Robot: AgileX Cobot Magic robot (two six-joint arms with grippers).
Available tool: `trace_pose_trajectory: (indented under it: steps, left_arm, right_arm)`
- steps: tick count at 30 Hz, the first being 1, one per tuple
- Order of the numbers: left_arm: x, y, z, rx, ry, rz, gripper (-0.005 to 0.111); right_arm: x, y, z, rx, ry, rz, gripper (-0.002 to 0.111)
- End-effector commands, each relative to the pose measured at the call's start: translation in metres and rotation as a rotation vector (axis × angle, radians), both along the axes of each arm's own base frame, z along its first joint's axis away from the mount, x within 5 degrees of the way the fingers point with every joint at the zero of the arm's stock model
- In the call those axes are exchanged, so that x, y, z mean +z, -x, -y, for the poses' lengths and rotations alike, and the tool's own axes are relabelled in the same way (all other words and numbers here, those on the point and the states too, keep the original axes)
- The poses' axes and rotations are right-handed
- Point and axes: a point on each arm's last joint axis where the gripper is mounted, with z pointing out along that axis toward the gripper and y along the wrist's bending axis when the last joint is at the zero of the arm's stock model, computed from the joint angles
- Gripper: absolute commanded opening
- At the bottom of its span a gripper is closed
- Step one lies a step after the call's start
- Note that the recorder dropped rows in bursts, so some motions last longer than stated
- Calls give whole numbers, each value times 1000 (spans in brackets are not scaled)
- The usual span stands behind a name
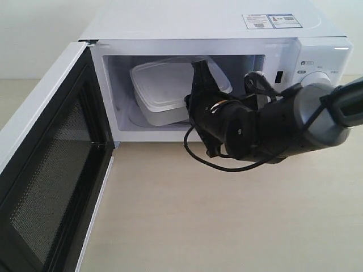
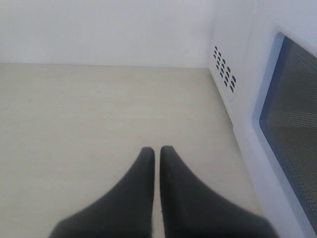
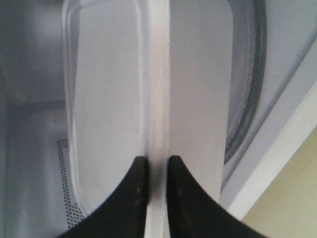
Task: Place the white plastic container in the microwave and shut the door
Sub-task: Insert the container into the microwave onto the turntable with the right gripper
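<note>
White microwave, black-framed dark-mesh door, translucent white container, pale wood-grain table.

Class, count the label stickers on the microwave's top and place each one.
2. The white sticker lies on the microwave's top, toward the exterior view's right; the blue-edged sticker sits beside it, further right. The top is cropped, so others may be hidden.

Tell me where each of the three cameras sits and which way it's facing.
Exterior: in front of the microwave, slightly above, facing its open cavity; right arm shows.
Left wrist: on the left arm, facing along the table beside the door; left gripper shows, shut.
Right wrist: on the right arm, facing into the cavity; right gripper shows, pinching the container by its rim.
Shared: exterior and right wrist both see the container; exterior and left wrist, the door.
</note>
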Motion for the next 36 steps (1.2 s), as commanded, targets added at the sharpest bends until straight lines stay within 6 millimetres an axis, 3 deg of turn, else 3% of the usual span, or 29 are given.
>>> trace_pose_trajectory:
  steps: [1,15,17,22,24,36]
  left_arm:
    - [-1,0,0,3,8,-1,4]
    - [-1,0,0,3,8,-1,4]
    - [-1,0,0,3,8,-1,4]
    - [-1,0,0,3,8,-1,4]
    - [-1,0,0,3,8,-1,4]
    - [-1,0,0,3,8,-1,4]
  right_arm:
    - [3,-9,0,-54,-33,32,0]
    - [-20,-21,-9,-72,-5,-16,1]
    - [-19,-23,-10,-58,28,3,8]
    - [-13,-26,-12,-21,95,94,46]
    - [-10,-26,-13,0,110,130,54]
    - [12,-16,-17,117,243,221,54]
